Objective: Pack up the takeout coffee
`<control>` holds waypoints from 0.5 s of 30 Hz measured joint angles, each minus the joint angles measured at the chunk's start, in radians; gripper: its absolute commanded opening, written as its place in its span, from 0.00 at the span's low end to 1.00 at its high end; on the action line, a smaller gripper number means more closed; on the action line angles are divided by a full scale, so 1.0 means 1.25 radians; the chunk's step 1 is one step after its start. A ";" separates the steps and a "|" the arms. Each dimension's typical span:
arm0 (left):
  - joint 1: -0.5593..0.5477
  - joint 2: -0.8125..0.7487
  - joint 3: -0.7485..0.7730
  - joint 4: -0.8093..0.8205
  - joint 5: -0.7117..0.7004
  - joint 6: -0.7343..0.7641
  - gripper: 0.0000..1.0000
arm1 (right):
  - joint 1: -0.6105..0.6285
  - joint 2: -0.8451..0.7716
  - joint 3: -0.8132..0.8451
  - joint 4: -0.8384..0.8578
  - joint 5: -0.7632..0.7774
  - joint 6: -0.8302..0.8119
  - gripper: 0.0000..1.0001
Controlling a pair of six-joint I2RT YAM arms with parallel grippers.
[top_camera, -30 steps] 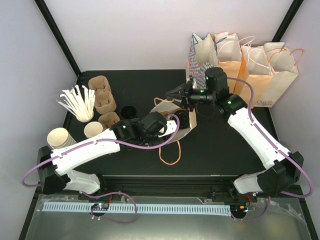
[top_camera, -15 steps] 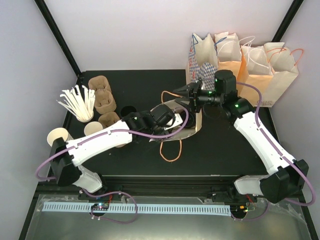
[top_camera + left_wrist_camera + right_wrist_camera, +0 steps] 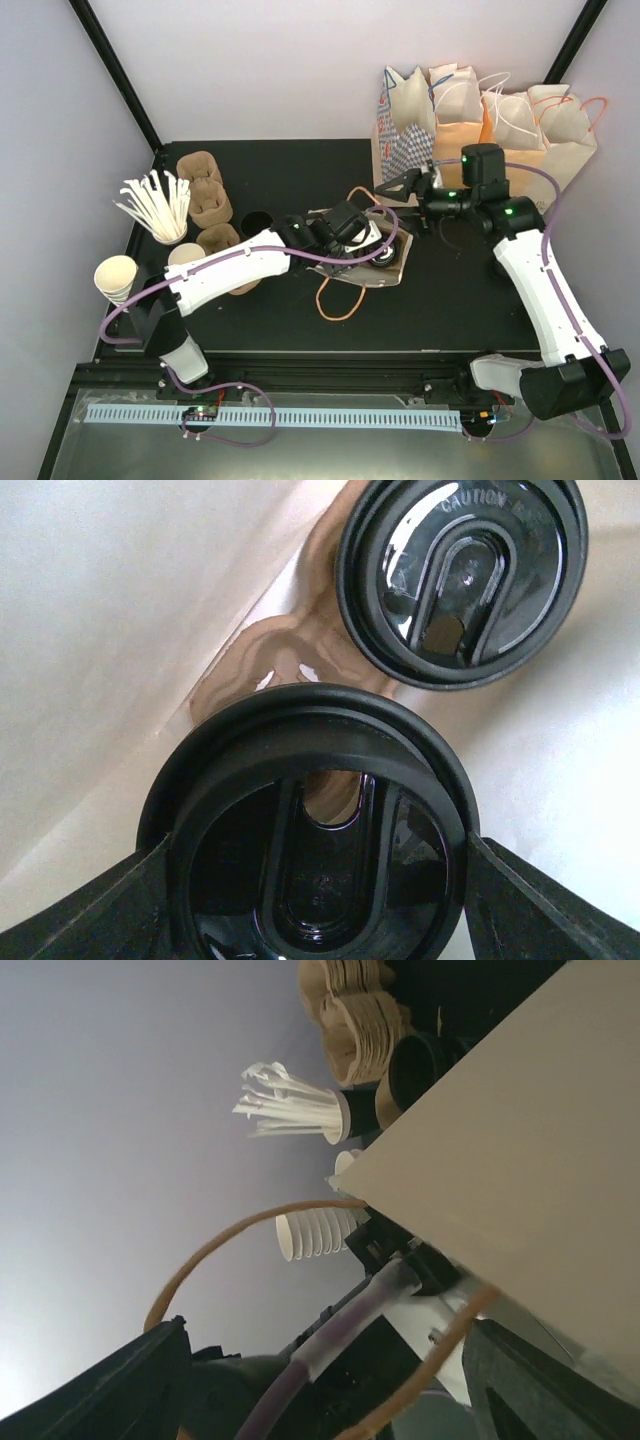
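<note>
Top external view: paper bag [image 3: 368, 278] sits mid-counter, left gripper [image 3: 320, 910] inside it clamped on the coffee cup [image 3: 315, 820] beside a second lidded cup [image 3: 460, 580], right gripper [image 3: 398, 186] jaws apart near the handle [image 3: 240, 1222]; the unheld bag may shift, toppling cups.

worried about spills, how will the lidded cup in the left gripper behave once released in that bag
Probably stays standing: the round takeout coffee is held roughly upright in the bag. Its glossy lid looks slippery. Weight can't be judged; if full, it might leak there.
</note>
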 measured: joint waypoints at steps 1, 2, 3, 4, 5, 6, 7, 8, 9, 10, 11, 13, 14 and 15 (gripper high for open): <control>0.000 0.006 0.005 0.000 -0.001 0.001 0.43 | -0.016 -0.002 0.013 -0.026 -0.007 -0.036 0.79; 0.000 0.013 0.009 0.000 -0.001 0.003 0.43 | -0.032 -0.004 0.024 -0.051 -0.011 -0.071 0.79; 0.000 0.019 0.012 0.002 -0.001 0.005 0.43 | -0.050 -0.004 0.039 -0.084 -0.013 -0.113 0.79; 0.000 0.022 0.014 0.002 0.000 0.006 0.43 | -0.063 -0.004 0.050 -0.110 -0.013 -0.147 0.79; 0.001 0.027 0.019 0.000 0.000 0.007 0.43 | -0.077 -0.003 0.065 -0.145 -0.013 -0.188 0.79; 0.004 0.032 0.024 0.001 0.000 0.007 0.43 | -0.088 -0.001 0.078 -0.180 -0.013 -0.227 0.80; 0.005 0.037 0.032 0.000 0.001 0.007 0.43 | -0.096 0.002 0.092 -0.215 -0.010 -0.264 0.80; 0.005 0.042 0.038 0.000 0.001 0.007 0.43 | -0.101 0.008 0.110 -0.257 -0.003 -0.305 0.82; 0.005 0.047 0.046 0.000 0.001 0.007 0.43 | -0.104 0.012 0.123 -0.285 0.005 -0.339 0.83; 0.006 0.052 0.052 0.001 0.001 0.008 0.43 | -0.105 0.015 0.132 -0.310 0.018 -0.371 0.83; 0.008 0.056 0.057 0.001 0.002 0.008 0.43 | -0.106 0.016 0.134 -0.328 0.032 -0.399 0.83; 0.010 0.066 0.066 0.004 0.004 0.009 0.43 | -0.108 0.015 0.130 -0.358 0.066 -0.446 0.83; 0.010 0.071 0.070 0.003 0.004 0.009 0.43 | -0.110 0.015 0.124 -0.364 0.084 -0.461 0.83; 0.011 0.077 0.074 0.004 0.004 0.009 0.43 | -0.114 0.017 0.117 -0.368 0.103 -0.477 0.83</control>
